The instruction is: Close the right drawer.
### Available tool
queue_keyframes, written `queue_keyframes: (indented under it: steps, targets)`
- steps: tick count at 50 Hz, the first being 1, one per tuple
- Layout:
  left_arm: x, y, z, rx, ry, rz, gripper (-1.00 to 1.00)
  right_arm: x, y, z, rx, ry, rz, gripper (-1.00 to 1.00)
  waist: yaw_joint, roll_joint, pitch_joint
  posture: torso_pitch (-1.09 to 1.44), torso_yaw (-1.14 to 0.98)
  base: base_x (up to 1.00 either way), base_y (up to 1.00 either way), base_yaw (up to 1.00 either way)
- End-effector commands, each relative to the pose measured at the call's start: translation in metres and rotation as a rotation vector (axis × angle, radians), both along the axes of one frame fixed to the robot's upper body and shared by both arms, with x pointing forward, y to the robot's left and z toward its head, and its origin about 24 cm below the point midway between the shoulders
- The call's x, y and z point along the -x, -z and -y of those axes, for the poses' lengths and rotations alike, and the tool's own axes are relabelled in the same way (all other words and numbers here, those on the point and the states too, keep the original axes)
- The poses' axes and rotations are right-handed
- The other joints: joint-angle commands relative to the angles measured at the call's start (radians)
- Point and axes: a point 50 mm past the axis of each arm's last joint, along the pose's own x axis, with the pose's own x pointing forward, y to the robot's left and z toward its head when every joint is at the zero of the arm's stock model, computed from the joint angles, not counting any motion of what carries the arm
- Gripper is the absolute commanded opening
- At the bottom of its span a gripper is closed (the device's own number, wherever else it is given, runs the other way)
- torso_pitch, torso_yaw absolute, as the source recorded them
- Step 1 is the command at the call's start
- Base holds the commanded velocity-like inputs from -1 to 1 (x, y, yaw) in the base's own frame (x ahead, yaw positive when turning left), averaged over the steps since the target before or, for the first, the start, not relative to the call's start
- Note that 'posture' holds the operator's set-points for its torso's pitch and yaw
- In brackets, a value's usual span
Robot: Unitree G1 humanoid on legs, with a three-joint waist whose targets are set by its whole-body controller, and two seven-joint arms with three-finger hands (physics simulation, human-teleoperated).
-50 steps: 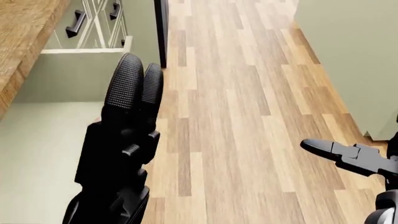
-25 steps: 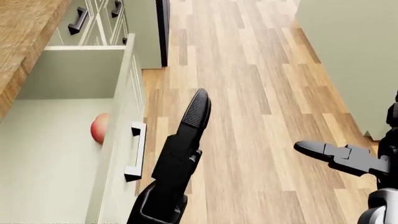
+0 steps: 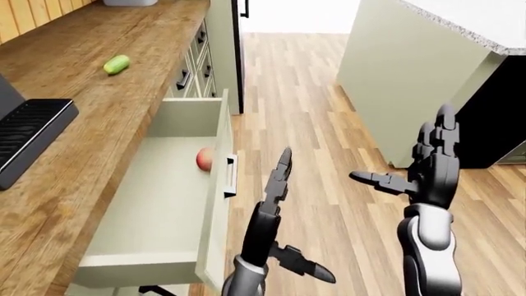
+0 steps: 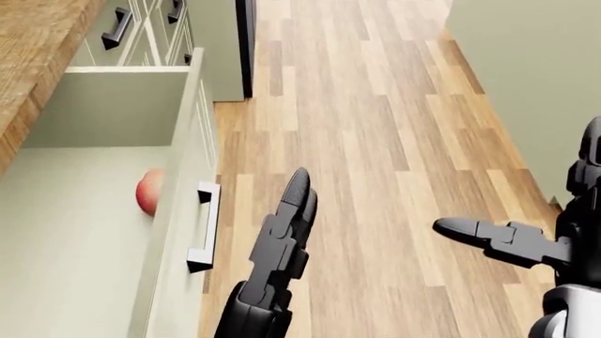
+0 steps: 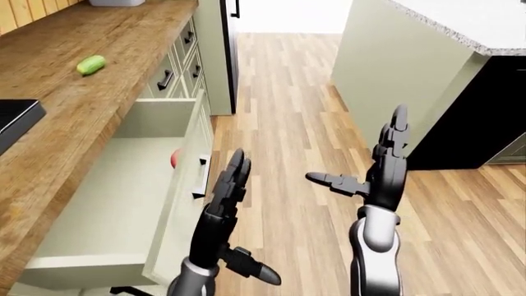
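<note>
The right drawer [image 3: 217,203] is pulled out from under the wooden counter. It is pale green with a dark bar handle [image 4: 203,225] on its face. A red apple [image 3: 204,159] lies inside against the face. My left hand [image 3: 279,185] is open with its fingers straight, edge-on over the floor, just right of the handle and apart from it; it also shows in the head view [image 4: 287,229]. My right hand [image 3: 421,166] is open with its fingers spread, raised over the floor at the right, holding nothing.
A wooden counter [image 3: 98,105] runs along the left with a green vegetable [image 3: 116,63] and a black appliance [image 3: 24,132] on it. Closed drawers [image 3: 193,68] lie beyond the open one. A pale green island [image 3: 402,80] stands at the right across a wood floor [image 3: 304,105].
My left hand moved from over the open drawer to the right, past its face, uncovering the apple and handle, then dropped slightly. My right hand shifted a little left and up.
</note>
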Motion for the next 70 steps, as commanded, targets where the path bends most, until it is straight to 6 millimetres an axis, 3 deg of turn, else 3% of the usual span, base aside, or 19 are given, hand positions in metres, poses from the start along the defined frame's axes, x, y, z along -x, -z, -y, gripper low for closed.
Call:
queue_keyframes:
  steps: [1,23,45,70]
  targets:
    - [0.000,-0.014,-0.001,0.062,-0.013,0.063,1.00,0.002,-0.016,-0.001,0.028,-0.003,0.087,1.00,0.000,-0.005,-0.016,0.00,0.00,0.00,0.00,0.00]
    - [-0.005,-0.004,-0.013,0.189,-0.185,-0.040,1.00,0.000,-0.014,-0.004,0.038,-0.010,0.083,1.00,-0.002,-0.006,-0.015,0.00,0.00,0.00,0.00,0.00]
    - [-0.024,0.026,-0.020,0.200,-0.324,-0.347,1.00,0.000,-0.014,-0.006,0.046,-0.017,0.079,1.00,-0.004,-0.005,-0.014,0.00,0.00,0.00,0.00,0.00]
    - [-0.038,0.048,-0.039,0.306,-0.492,-0.545,1.00,-0.002,-0.013,-0.007,0.045,-0.019,0.077,1.00,-0.007,-0.004,-0.016,0.00,0.00,0.00,0.00,0.00]
